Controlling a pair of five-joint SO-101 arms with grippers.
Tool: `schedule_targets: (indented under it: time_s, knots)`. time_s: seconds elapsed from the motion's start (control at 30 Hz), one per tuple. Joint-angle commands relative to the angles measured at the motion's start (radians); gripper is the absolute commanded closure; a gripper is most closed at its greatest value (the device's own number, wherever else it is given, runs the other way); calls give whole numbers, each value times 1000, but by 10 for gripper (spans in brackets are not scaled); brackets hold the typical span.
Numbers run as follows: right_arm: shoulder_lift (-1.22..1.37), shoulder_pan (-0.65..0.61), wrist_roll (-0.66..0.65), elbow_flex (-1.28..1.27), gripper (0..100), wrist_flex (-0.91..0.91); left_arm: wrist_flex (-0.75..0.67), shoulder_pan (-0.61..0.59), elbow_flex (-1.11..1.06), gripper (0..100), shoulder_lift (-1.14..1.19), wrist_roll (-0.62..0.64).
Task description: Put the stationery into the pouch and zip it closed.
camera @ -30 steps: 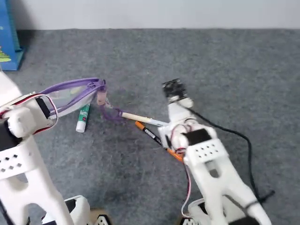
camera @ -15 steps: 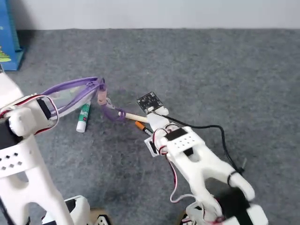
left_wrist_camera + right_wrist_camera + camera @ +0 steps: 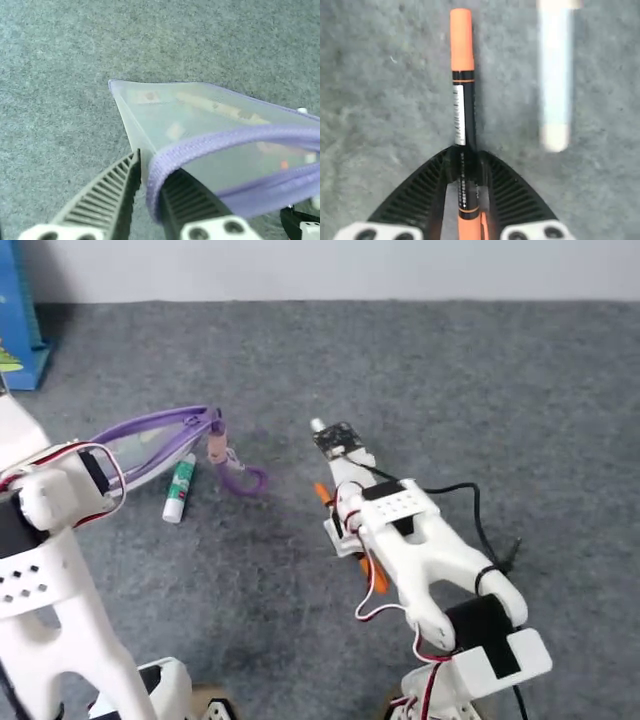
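Note:
A clear pouch (image 3: 150, 437) with a purple zip (image 3: 215, 141) hangs tilted over the grey carpet, its mouth gaping. My left gripper (image 3: 147, 175) is shut on the pouch's end, seen at the left in the high view (image 3: 110, 464). My right gripper (image 3: 463, 162) is shut on an orange-and-black marker (image 3: 462, 75), whose orange tip (image 3: 321, 494) pokes out beside the arm. Next to the marker is a pale blue pen (image 3: 555, 75), blurred; its white end (image 3: 317, 425) shows past the wrist. A green-and-white glue stick (image 3: 178, 489) lies under the pouch's edge.
The pouch's purple wrist loop (image 3: 243, 480) trails on the carpet between the two arms. A blue box (image 3: 18, 320) stands at the far left corner. Black cable (image 3: 470, 510) runs off the right arm. Carpet to the right and back is bare.
The right arm came down, closed on the marker and turned it to point away. The pale pen left its spot by the purple loop. The left arm kept still.

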State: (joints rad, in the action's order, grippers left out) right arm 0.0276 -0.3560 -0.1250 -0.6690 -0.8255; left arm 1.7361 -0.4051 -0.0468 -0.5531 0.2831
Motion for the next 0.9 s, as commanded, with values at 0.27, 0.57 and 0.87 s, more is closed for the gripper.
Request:
schedule_targets:
  time_s: [0.27,0.57,0.87]
  knots:
    - [-237,257,-276,-120,990,-171,-6,2,8,988,-5,-14]
    - [-331,211,-285,-160,831,-171,-6,2,8,988,-5,-14]
    - [-329,108,-216,-146,772,-101,-6,2,8,988,-5,-14]
